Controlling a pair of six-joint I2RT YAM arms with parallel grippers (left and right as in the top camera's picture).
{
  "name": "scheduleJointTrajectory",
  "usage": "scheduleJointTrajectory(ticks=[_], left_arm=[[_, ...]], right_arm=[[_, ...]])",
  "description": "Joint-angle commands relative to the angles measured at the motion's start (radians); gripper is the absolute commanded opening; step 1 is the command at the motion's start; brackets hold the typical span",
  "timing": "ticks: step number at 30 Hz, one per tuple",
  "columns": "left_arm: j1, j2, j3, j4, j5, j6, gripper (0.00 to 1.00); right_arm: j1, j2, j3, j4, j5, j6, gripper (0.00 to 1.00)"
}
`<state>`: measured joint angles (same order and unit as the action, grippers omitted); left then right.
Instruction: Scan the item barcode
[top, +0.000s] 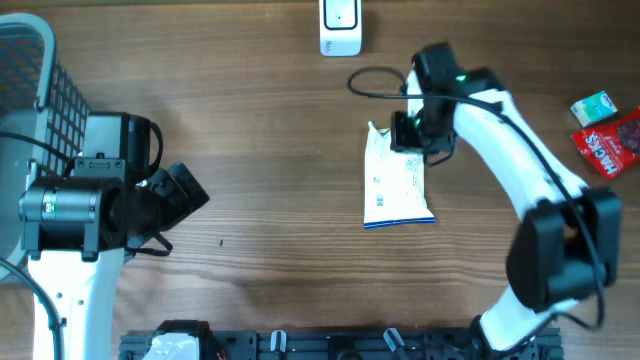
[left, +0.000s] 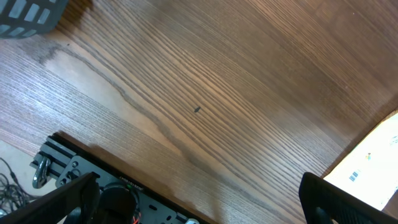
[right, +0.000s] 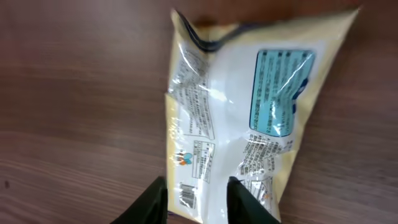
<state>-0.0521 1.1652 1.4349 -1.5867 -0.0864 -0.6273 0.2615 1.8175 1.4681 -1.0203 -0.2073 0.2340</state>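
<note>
The item, a white and yellow snack bag (top: 400, 185), lies flat on the wooden table right of centre. In the right wrist view the bag (right: 242, 99) shows printed text, a blue label and a small barcode (right: 186, 194) near its nearest end. My right gripper (top: 408, 135) sits at the bag's far end. Its jaws stand apart over that end (right: 198, 199), with the barcode between them. My left gripper (top: 180, 215) hovers at the left, wide open and holding nothing (left: 199, 193). A corner of the bag (left: 373, 165) shows at the right of its view.
A white scanner-like device (top: 340, 28) stands at the table's far edge. A grey mesh basket (top: 30, 70) is at the far left. A red packet (top: 612, 140) and a small green box (top: 594, 107) lie at the right edge. A black rail (top: 330, 345) runs along the front.
</note>
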Motion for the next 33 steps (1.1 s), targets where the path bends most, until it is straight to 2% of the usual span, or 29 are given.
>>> scheduleJointTrajectory(ticks=[1,3,5,6,7,8,10,12,14,18,21,23,26,33], left_arm=[[0.005,0.0,0.0,0.0,0.0,-0.013,1.0],[0.005,0.0,0.0,0.0,0.0,-0.013,1.0],[0.005,0.0,0.0,0.0,0.0,-0.013,1.0],[0.005,0.0,0.0,0.0,0.0,-0.013,1.0],[0.005,0.0,0.0,0.0,0.0,-0.013,1.0],[0.005,0.0,0.0,0.0,0.0,-0.013,1.0],[0.005,0.0,0.0,0.0,0.0,-0.013,1.0],[0.005,0.0,0.0,0.0,0.0,-0.013,1.0],[0.005,0.0,0.0,0.0,0.0,-0.013,1.0],[0.005,0.0,0.0,0.0,0.0,-0.013,1.0],[0.005,0.0,0.0,0.0,0.0,-0.013,1.0],[0.005,0.0,0.0,0.0,0.0,-0.013,1.0],[0.005,0.0,0.0,0.0,0.0,-0.013,1.0],[0.005,0.0,0.0,0.0,0.0,-0.013,1.0]], right_arm=[[0.036,-0.024,0.008,-0.042,0.192,-0.002,0.44],[0.087,-0.006,-0.021,-0.053,0.416,0.081,0.57],[0.118,0.008,-0.042,-0.045,0.481,0.127,0.66],[0.13,0.019,-0.052,-0.034,0.507,0.15,0.77],[0.133,0.028,-0.057,-0.021,0.532,0.17,0.93],[0.132,0.037,-0.057,-0.009,0.548,0.185,0.99],[0.108,0.044,-0.057,0.037,0.549,0.196,1.0],[0.039,0.044,-0.057,0.103,0.465,0.175,1.0],[-0.048,0.044,-0.057,0.145,0.277,0.079,1.0],[-0.223,0.047,-0.061,0.132,-0.241,-0.164,1.0],[-0.304,0.051,-0.116,0.098,-0.407,-0.243,1.0],[-0.322,0.051,-0.209,0.138,-0.503,-0.306,1.0],[-0.321,0.051,-0.325,0.225,-0.542,-0.291,1.0],[-0.321,0.051,-0.521,0.454,-0.529,-0.128,1.0]])
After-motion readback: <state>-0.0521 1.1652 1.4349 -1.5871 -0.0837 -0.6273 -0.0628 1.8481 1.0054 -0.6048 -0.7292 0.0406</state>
